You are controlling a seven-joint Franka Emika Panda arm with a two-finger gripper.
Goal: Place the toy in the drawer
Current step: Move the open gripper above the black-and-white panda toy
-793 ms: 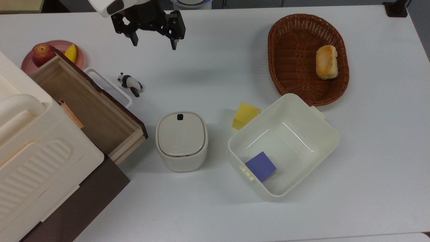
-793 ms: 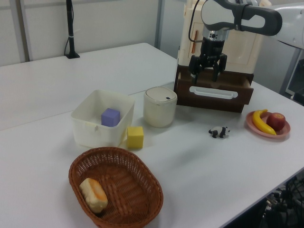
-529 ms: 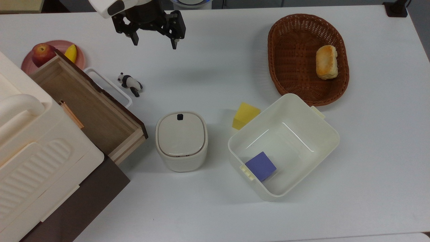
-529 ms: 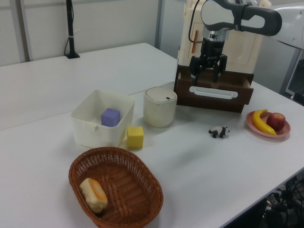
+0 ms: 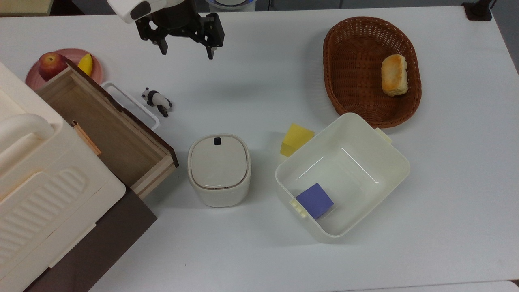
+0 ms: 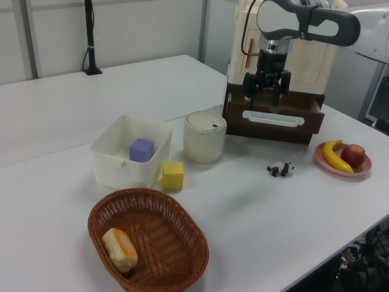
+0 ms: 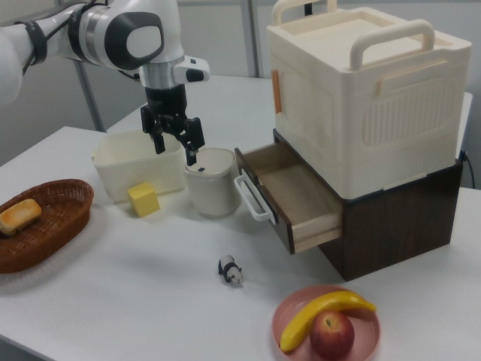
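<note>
The toy point(image 7: 231, 270) stands on four legs on the white counter point(image 7: 135, 301), just beside the white loop handle point(image 7: 252, 197) of the drawer point(image 7: 289, 192) but not touching it. In the right view it is the nearest task item, with the pink plate point(image 7: 289, 320) carrying a banana point(image 7: 319, 313) and an apple point(image 7: 331, 335) nearer still. The top view places the toy point(image 5: 156, 101) at the handle's outer side, with bare counter toward the top view's right.

The drawer point(image 5: 101, 125) is pulled out. The top view and the right view show its light-wood floor; the left view shows the dark front point(image 6: 276, 118) and handle instead. A cream case point(image 7: 364, 90) sits above it on the dark cabinet.

The lidded cream pot point(image 5: 219, 170) stands at the drawer's open corner, close but apart. Beyond it, in the top view, are the yellow block point(image 5: 296, 139), touching the cream bin point(image 5: 385, 162), and the purple cube point(image 5: 315, 200) inside that bin. The wicker basket point(image 5: 336, 61) holds a bread roll point(image 5: 393, 75).

The gripper point(image 5: 185, 51) hangs above the counter, well apart from the toy, with open counter between them. Its fingers point(image 5: 163, 47) are spread wide and hold nothing. In the left view the gripper point(image 6: 264, 96) appears in front of the cabinet; the right view sets the gripper point(image 7: 175, 147) before the bin and pot.
</note>
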